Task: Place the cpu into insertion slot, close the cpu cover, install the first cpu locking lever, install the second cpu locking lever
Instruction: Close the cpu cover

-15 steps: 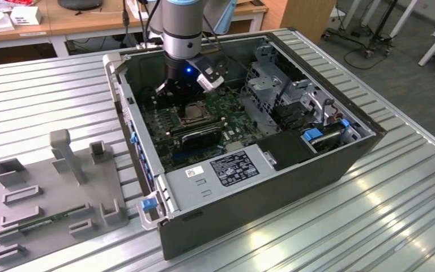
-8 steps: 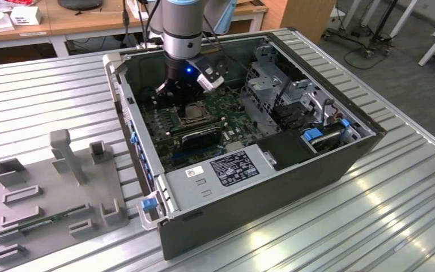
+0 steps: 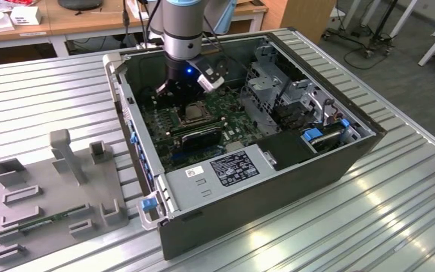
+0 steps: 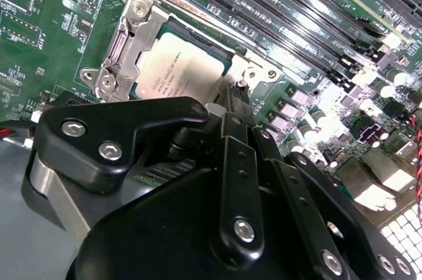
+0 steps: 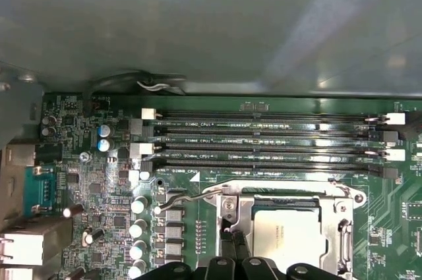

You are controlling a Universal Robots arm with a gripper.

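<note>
Since the cpu (image 5: 283, 230) lies flat in the insertion slot (image 5: 290, 192), with the cpu cover (image 4: 142, 26) seemingly down around its pale face, it needs no grip now. I judge it light, thin and stiff but delicate underneath, best taken by its bare edges. The slot sits well in from the edges of the motherboard (image 5: 389, 227), with the memory slots (image 5: 264, 141) between it and the edge along the grey case wall. The gripper (image 5: 232, 237) stands at the slot's side rim with its fingers pressed together and nothing visibly between them. A wire lever (image 5: 184, 197) runs off the slot's corner beside the gripper. It looks thin, springy and slippery, so its bent end seems the place to hook or pinch.
</note>
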